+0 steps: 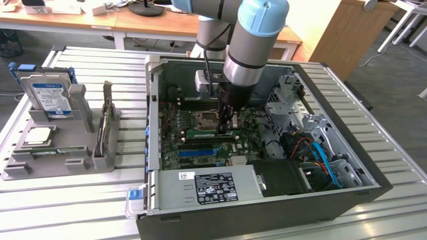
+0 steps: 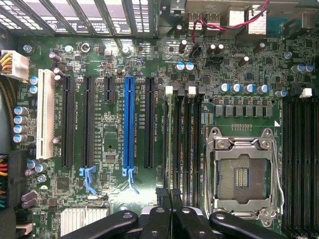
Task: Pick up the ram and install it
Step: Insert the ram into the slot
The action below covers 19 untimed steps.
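The ram [image 1: 203, 133] is a thin green stick lying along the memory slots of the motherboard inside the open computer case, just below the empty CPU socket [image 1: 208, 118]. My gripper [image 1: 227, 129] reaches straight down into the case and stands at the stick's end towards the exterior view's right. In the wrist view the ram [image 2: 169, 144] shows edge-on as a thin pale green line over the outermost black slot. It runs from my gripper [image 2: 168, 194] to a white latch [image 2: 169, 90]. The black fingertips [image 2: 160, 191] are shut on it.
A grey holder tray [image 1: 40, 167] at the exterior view's left carries a blue-labelled hard drive [image 1: 50, 95], a square silver CPU chip [image 1: 39, 136] and a thin board on edge [image 1: 103, 125]. The power supply [image 1: 207, 187] and cables [image 1: 320, 155] crowd the case. Neighbouring memory slots [image 2: 192, 139] adjoin the CPU socket [image 2: 241, 174].
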Each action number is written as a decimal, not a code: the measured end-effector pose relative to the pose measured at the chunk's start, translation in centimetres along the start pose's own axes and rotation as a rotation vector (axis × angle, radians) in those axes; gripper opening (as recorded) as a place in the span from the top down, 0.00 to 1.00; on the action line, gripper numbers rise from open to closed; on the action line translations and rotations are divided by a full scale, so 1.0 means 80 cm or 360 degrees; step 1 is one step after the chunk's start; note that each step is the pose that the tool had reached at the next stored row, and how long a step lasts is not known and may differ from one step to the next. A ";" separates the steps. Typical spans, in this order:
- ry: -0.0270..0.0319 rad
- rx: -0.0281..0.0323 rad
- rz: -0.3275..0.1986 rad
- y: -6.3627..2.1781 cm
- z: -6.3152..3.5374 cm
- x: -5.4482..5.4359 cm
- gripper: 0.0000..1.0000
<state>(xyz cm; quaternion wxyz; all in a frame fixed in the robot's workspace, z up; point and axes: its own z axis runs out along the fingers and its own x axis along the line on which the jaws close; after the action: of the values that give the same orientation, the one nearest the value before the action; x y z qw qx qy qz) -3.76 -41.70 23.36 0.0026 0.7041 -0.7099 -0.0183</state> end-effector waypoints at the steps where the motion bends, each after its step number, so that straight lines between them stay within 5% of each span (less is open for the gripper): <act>1: -0.00004 0.00001 0.0000 0.000 0.000 0.000 0.88; 19: -0.00002 0.00002 0.0009 0.000 0.002 0.000 0.88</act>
<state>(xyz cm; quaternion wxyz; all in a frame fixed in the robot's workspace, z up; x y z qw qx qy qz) -3.76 -41.70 23.24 0.0026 0.7022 -0.7118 -0.0183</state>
